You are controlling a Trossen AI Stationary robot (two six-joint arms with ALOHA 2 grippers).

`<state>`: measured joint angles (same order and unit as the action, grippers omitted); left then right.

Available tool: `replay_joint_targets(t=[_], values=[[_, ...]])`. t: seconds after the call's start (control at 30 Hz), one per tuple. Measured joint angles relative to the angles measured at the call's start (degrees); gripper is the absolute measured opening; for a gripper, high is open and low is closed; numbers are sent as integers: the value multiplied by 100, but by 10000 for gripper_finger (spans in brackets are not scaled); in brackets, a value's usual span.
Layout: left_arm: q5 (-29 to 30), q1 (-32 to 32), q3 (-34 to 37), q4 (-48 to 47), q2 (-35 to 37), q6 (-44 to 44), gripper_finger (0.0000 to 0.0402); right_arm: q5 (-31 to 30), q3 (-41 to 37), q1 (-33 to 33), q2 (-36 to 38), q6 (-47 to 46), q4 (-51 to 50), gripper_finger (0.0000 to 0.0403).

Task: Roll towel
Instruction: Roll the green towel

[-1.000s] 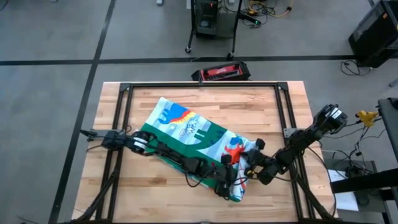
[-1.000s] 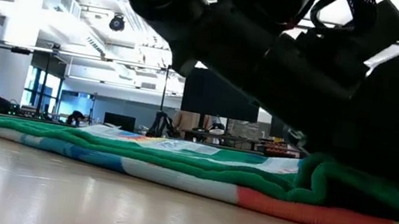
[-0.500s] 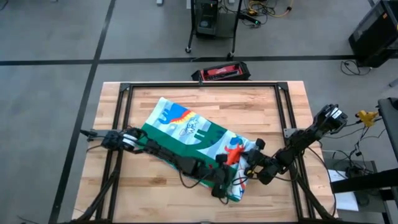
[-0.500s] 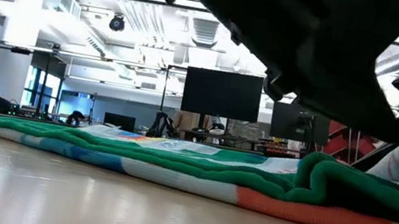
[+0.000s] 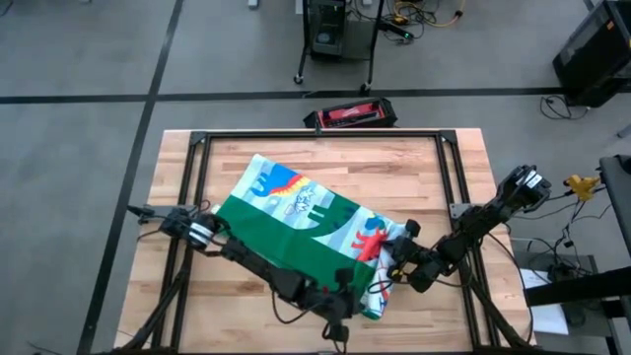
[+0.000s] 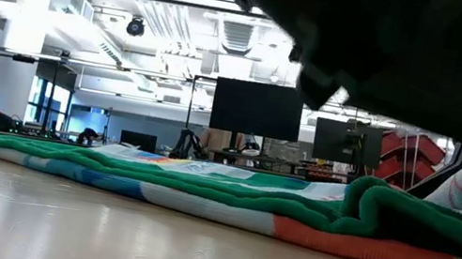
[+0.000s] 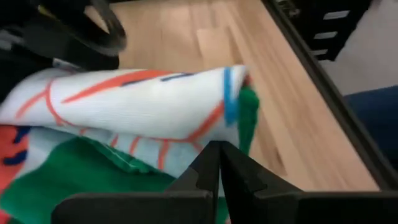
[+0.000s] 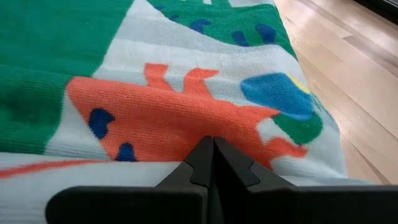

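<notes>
Since a second ago, the left gripper (image 5: 338, 325) has been sliding from the towel's near edge out toward six o'clock, and more green backing is now showing. From above, the towel (image 5: 296, 222) is lying slantwise across the wooden table (image 5: 434, 187), running from ten o'clock toward five o'clock. The right gripper (image 5: 392, 258) is resting on the towel's bunched end at four o'clock, jaws pressed together. At table height, the towel is stretching flat across the boards, green folds humped at three o'clock, under a dark arm. Past the left wrist, closed fingers (image 7: 214, 171) are pointing at the folded striped edge. Past the right wrist, shut fingers (image 8: 208, 163) are touching an orange dinosaur print (image 8: 168, 118).
</notes>
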<state>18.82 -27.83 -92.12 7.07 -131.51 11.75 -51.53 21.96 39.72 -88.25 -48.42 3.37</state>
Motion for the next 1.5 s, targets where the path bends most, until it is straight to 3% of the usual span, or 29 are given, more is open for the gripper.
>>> replay_joint_targets(t=[0.27, 0.47, 0.77, 0.97, 1.33, 1.5], values=[[-17, 4, 2, 403, -261, 77, 0, 4, 0, 0, 0, 2, 10, 0], [-46, 50, 4, 288, -95, -345, 0, 4, 0, 0, 0, 2, 10, 0], [-89, 600, 4, 268, 99, -832, 0, 3, 0, 0, 0, 30, 16, 0], [-452, 839, 4, 256, 104, -889, 0, 4, 0, -2, 0, 50, 16, 0], [-560, 362, 7, -409, 136, -15, 0, 9, 0, 0, 0, 50, 16, 0], [-127, 144, 7, -395, 116, 143, 0, 13, 0, 0, 0, 48, 16, 0]])
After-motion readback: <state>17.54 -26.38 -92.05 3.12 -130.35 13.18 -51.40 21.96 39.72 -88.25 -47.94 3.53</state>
